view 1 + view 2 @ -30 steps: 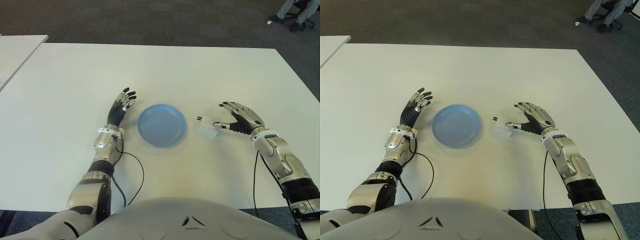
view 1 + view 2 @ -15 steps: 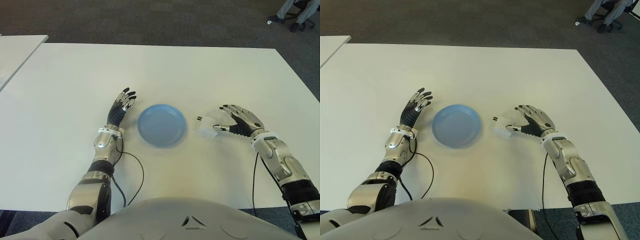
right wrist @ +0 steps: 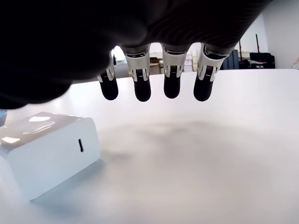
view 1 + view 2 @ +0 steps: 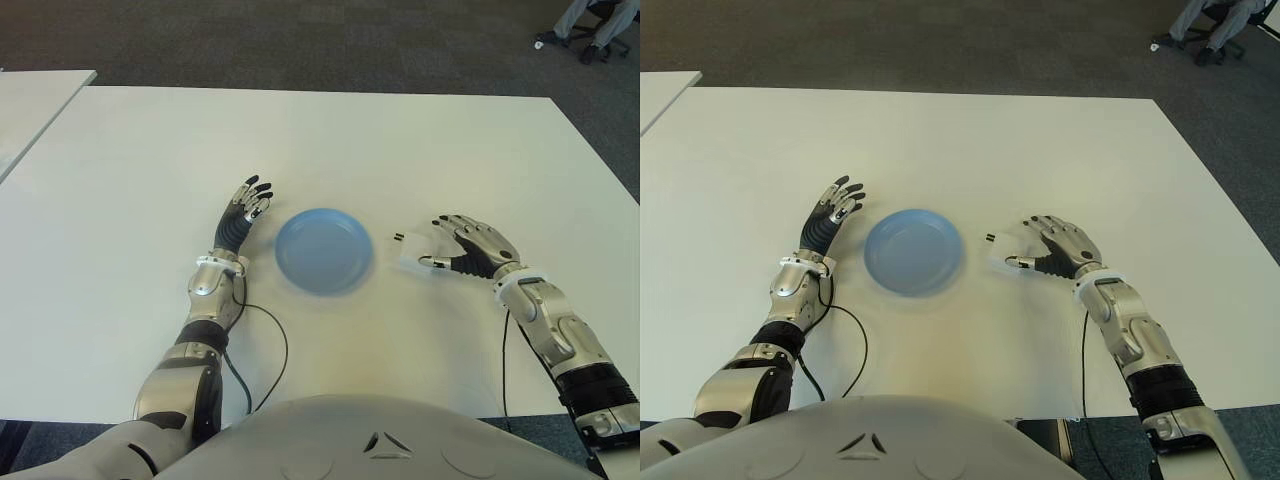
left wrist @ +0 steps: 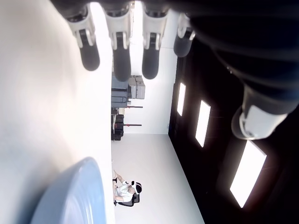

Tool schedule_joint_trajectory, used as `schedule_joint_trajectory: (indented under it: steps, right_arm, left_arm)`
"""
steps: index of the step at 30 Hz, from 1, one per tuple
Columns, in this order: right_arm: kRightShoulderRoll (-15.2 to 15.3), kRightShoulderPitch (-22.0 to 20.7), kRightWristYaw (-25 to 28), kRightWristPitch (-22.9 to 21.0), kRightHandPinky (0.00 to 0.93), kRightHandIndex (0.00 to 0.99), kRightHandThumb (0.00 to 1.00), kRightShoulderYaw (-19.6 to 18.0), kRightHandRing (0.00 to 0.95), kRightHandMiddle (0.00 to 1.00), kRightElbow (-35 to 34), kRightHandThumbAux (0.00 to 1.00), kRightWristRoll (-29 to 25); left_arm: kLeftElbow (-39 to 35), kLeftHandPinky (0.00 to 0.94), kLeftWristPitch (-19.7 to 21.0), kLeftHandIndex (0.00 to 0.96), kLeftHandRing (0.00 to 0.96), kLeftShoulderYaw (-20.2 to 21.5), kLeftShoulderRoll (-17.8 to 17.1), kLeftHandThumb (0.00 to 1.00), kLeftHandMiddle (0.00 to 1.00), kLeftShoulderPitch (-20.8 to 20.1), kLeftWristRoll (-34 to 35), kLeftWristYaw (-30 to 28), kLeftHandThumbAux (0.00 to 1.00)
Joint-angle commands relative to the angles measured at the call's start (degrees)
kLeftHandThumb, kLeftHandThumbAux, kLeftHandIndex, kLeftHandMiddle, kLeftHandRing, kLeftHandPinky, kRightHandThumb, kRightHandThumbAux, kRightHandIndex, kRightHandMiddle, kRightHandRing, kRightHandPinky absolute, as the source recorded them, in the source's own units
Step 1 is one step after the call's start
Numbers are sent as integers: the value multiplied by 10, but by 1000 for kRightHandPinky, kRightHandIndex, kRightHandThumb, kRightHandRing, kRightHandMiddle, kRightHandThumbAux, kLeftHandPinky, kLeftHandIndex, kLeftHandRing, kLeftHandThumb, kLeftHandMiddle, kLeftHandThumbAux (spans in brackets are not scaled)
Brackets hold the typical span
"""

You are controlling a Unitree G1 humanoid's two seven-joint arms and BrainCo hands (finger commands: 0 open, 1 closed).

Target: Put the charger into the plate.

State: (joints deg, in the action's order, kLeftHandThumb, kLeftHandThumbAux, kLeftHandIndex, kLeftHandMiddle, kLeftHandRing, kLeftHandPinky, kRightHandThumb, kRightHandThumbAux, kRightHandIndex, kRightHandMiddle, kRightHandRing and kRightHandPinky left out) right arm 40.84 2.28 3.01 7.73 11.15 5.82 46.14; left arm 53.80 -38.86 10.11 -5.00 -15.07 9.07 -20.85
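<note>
The white charger (image 4: 408, 252) lies on the table just right of the blue plate (image 4: 323, 250), prongs towards the plate. My right hand (image 4: 452, 245) is up against the charger's right side, open, with the thumb by its near edge and the fingers (image 3: 142, 86) spread above the table, holding nothing. In the right wrist view the charger (image 3: 46, 149) lies free on the table beside the hand. My left hand (image 4: 245, 210) is open, fingers stretched out, just left of the plate.
The white table (image 4: 330, 150) stretches far beyond both hands. A second white table (image 4: 35, 100) stands at the far left. A seated person's legs (image 4: 590, 25) show at the far right on the dark carpet. A black cable (image 4: 270, 350) runs by my left forearm.
My right hand has moved left and closed in on the charger, its fingers now reaching beside it. The charger, plate and left hand have not moved.
</note>
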Motion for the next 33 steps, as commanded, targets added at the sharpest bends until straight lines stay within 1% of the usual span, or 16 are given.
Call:
schedule_joint_trajectory:
  steps: [1,7,11,17,29,33]
  right_arm:
    - [-9,5,18,-20,0,0,263,15,0,0,-22,125,15]
    - [-9,8,32,-30,0,0,250,21,0,0,-47,137,23]
    - [-8,9,38,-29,0,0,244,22,0,0,-55,151,27]
    - [-12,11,54,-36,0,0,249,27,0,0,-76,163,36]
    - [-14,12,64,-36,0,0,261,31,0,0,-91,158,42]
    - [-14,11,65,-33,0,0,259,31,0,0,-93,160,42]
  left_arm:
    - [14,171,11,12,188,-5,4,0,180,13,-5,0,490]
    - [13,167,9,6,185,-7,5,0,176,14,-8,4,489]
    - [11,159,8,6,177,-9,6,0,172,15,-15,13,491]
    - [10,160,6,7,174,-11,7,0,170,14,-22,20,488]
    - [10,155,6,0,174,-14,6,0,170,14,-22,21,487]
    - [11,170,6,1,177,-16,7,0,173,13,-21,23,489]
